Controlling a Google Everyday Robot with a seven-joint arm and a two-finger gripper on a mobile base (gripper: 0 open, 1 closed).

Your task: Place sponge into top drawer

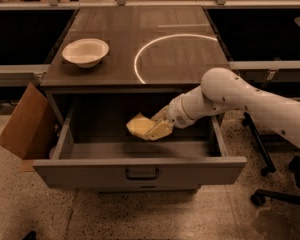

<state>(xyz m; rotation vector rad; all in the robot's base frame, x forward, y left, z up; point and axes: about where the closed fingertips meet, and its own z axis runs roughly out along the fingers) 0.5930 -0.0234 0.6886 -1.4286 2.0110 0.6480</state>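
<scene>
Matt foam sponge (137, 125) pinched in smooth gripper (157, 130) inside matt grey metal top drawer (80, 171); glossy bowl (85, 51); cardboard box (25, 124).

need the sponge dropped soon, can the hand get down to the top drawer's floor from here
Probably yes: the top drawer is pulled open, and the hand, gripping the sponge, hangs inside it with nothing visible between it and the floor.
</scene>
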